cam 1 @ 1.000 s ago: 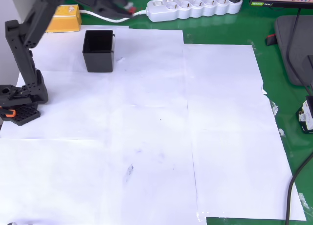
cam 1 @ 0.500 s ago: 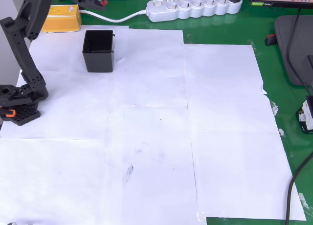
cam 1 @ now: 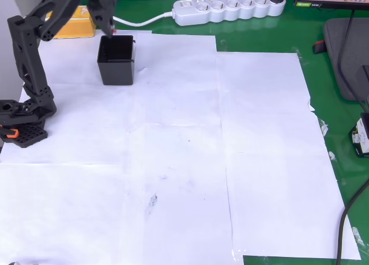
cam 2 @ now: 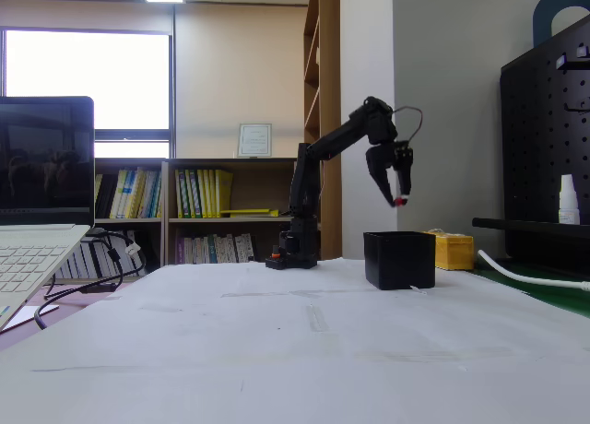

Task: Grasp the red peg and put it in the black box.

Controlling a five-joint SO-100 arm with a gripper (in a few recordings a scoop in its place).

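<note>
hand (cam 2: 398,200) grips one red peg (cam 2: 399,202) above one black box (cam 2: 399,259)

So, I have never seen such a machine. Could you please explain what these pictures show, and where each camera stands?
It is a small black robot arm bolted at the table's edge. One picture looks down from above; the other is taken from table height, from the side. White paper covers the green table. On it stands a black box, open on top. Behind lie a yellow box and a white power strip. The gripper points down, above the box, and its jaws are shut on a tiny red peg, clearest in the side picture. The peg is not yet in the box.
</note>
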